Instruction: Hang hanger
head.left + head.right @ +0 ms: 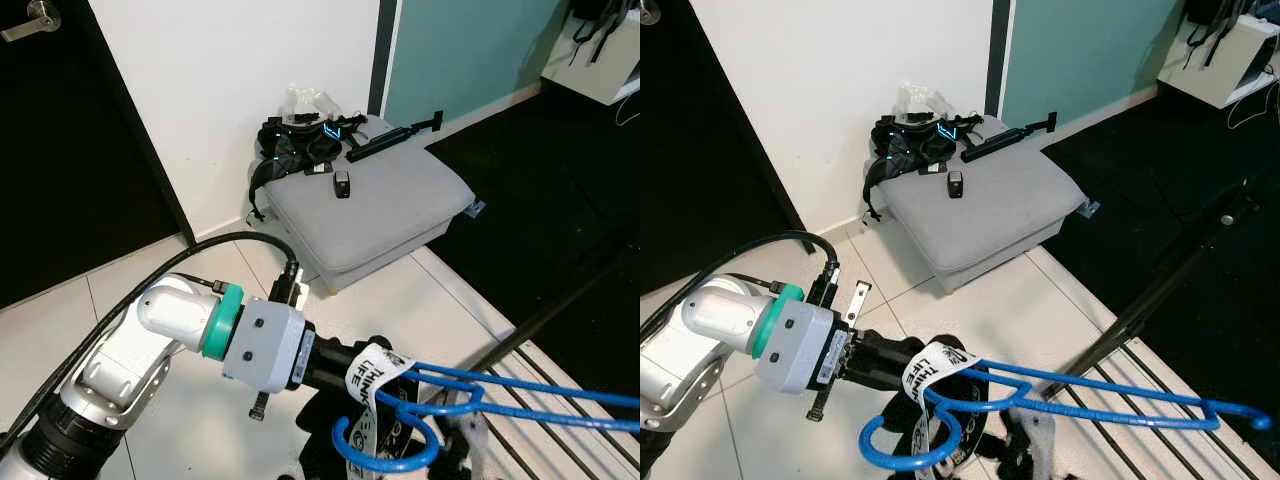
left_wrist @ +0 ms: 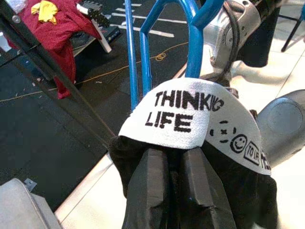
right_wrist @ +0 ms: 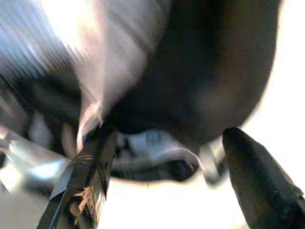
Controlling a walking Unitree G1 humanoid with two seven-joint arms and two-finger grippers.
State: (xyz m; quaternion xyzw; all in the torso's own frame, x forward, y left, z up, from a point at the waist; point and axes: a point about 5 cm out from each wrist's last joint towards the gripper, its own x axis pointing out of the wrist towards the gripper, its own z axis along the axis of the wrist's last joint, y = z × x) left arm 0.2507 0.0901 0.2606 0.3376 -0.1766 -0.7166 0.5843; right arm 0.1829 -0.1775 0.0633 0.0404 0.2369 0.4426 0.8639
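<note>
Left end effector [image 2: 171, 157] clamped tight on black garment at its white waistband, blue hanger [image 1: 470, 405] in it, low over floor. Right end effector [image 3: 167, 157] spread, empty. Advised: hook kept level approaching dark rail [image 1: 1160, 285].

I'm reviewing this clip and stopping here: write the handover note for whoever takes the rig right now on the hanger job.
Left gripper: shut on a black garment, holding it by its white printed waistband, with the blue hanger tucked in; the hanger sticks out level towards the robot's right.
Right gripper: fingers apart, holding nothing; its wrist view is blurred.
Surroundings: dark slanted rail of a rack ahead on the right, over a slatted base. Grey cushion with black gear by the wall.
Done: hanger picked up.
Left: the hook is not on any rail yet; bring it to the rail and hang it.
</note>
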